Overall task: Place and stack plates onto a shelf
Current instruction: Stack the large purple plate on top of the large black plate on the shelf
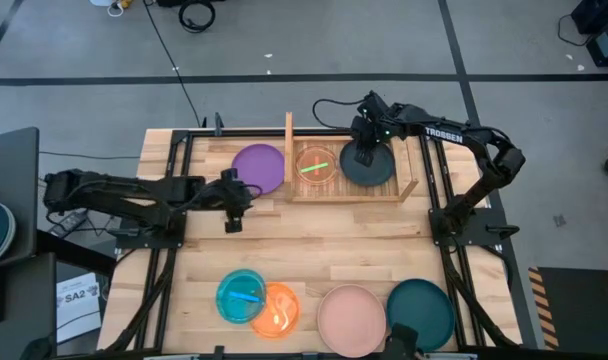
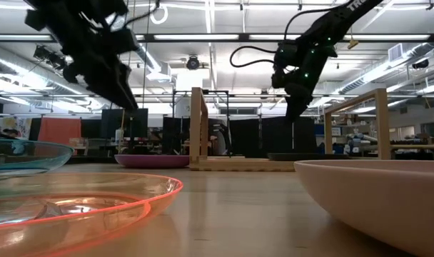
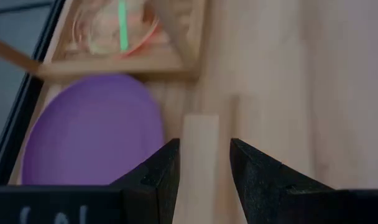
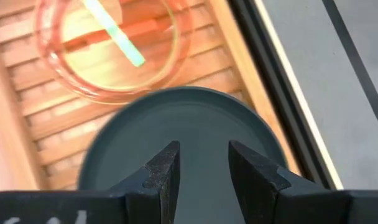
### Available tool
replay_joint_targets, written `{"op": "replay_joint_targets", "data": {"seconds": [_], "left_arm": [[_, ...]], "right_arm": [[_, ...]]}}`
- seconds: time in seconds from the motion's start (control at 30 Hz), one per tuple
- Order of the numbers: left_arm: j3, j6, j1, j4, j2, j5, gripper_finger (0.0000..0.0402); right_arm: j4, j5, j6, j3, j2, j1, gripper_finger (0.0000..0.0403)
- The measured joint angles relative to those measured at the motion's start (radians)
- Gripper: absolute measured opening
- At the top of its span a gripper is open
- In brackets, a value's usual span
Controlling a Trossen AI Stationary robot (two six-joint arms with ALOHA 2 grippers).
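Note:
The wooden shelf (image 1: 354, 185) stands at the table's far middle. On its slats lie a translucent red plate (image 1: 316, 165) with a green utensil in it and a black plate (image 1: 372, 168). My right gripper (image 1: 364, 152) is open and hovers above the black plate (image 4: 145, 130), clear of it in the low view (image 2: 292, 111). A purple plate (image 1: 258, 168) lies on the table just left of the shelf. My left gripper (image 1: 234, 215) is open and empty above the table, near the purple plate (image 3: 92, 130).
At the near edge lie a blue plate (image 1: 241, 295) with a blue utensil, an orange plate (image 1: 279, 310) partly under it, a pink plate (image 1: 351, 318) and a teal plate (image 1: 421, 310). The shelf's upright side boards (image 1: 289, 150) stand beside the slats.

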Motion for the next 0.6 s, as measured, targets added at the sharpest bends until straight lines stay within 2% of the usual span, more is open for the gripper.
{"op": "replay_joint_targets", "data": {"seconds": [0.33,0.6], "left_arm": [[0.0,0.053,0.12,0.014,0.164,0.0,0.0146],[0.0,0.068,0.179,0.115,0.267,0.001,0.0146]], "right_arm": [[0.0,0.0,0.002,0.0,0.0,0.101,0.0141],[-0.001,0.001,0.102,0.0,0.0,0.191,0.0141]]}}
